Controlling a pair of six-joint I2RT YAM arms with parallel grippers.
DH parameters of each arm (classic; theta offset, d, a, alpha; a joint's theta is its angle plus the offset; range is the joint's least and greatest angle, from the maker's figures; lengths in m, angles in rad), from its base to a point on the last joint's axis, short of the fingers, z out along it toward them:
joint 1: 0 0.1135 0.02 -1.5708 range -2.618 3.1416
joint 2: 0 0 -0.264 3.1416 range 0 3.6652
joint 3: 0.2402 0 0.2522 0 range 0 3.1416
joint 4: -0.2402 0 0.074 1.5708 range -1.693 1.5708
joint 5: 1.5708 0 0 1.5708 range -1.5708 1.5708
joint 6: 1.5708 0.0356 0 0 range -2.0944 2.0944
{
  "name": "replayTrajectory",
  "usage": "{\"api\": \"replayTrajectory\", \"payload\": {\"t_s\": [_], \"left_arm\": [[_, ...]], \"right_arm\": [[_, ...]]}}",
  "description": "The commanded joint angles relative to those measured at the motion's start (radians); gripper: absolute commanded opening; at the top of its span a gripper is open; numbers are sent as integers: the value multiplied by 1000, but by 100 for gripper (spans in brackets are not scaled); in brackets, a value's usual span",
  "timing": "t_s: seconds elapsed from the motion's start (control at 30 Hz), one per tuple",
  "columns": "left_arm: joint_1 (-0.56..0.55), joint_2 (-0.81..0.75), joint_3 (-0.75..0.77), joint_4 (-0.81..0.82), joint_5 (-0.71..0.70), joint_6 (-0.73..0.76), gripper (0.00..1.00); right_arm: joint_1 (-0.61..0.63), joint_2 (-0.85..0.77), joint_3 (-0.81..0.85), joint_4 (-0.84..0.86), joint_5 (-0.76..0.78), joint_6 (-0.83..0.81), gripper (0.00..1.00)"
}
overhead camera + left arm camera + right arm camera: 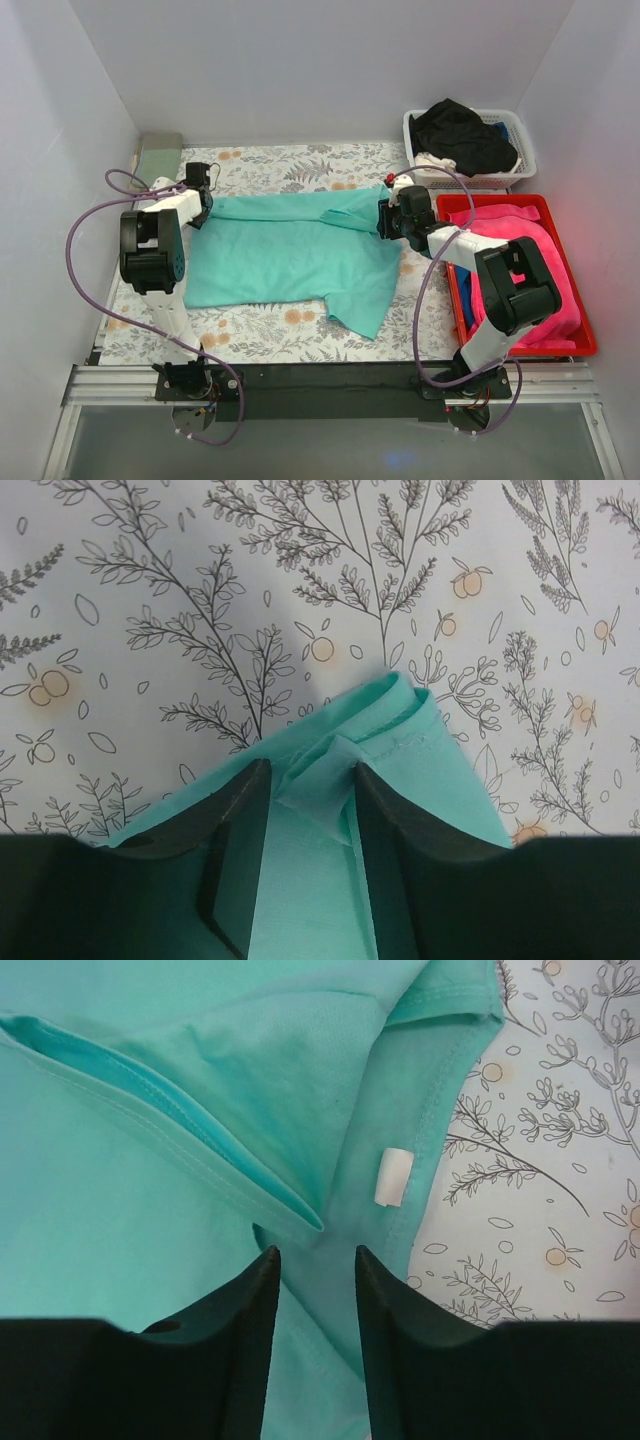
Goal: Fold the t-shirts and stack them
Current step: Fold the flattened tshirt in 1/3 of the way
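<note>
A teal t-shirt [300, 250] lies spread on the patterned table cover, its near right sleeve sticking out. My left gripper [203, 192] is at the shirt's far left corner. In the left wrist view its jaws stand a little apart astride the hem corner [400, 720], with a small bunch of fabric between the fingertips [312, 780]. My right gripper [388, 218] is at the shirt's far right end. In the right wrist view its jaws [312, 1260] stand a little apart over flat fabric, just below the collar and its white neck label [392, 1176]. A black t-shirt [460, 135] lies in the basket.
A white basket [520, 160] stands at the back right. A red tray [585, 345] at the right holds pink cloth [545, 260]. A sage-green folded piece [160, 152] lies at the back left. White walls close in the sides and back.
</note>
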Motion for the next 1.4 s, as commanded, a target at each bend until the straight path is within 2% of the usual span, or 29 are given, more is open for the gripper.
{"api": "replayTrajectory", "payload": {"t_s": [0.0,0.17,0.3,0.57,0.8,0.97,1.1,1.2,1.37], "left_arm": [[11,-52,-36,-81,-45,-43,39],[10,-66,-24,-81,-28,-37,45],[10,-112,-36,-92,-22,-45,45],[10,-192,-88,-103,-53,-45,45],[8,-294,-174,-112,-91,-94,45],[8,-392,-279,-83,-154,-143,44],[8,-397,-284,-77,-149,-134,44],[10,-371,-266,-78,-129,-127,44],[10,-334,-234,-78,-115,-105,44]], "right_arm": [[32,-78,-7,-14,76,8,43],[85,-95,37,-25,87,3,46],[122,-17,158,-30,70,-5,46],[141,273,534,-76,21,3,45],[145,451,747,-143,1,8,45],[154,529,812,-163,1,6,45],[161,558,835,-194,3,5,45],[174,551,808,-206,1,2,43],[214,457,658,-209,22,-5,40]]}}
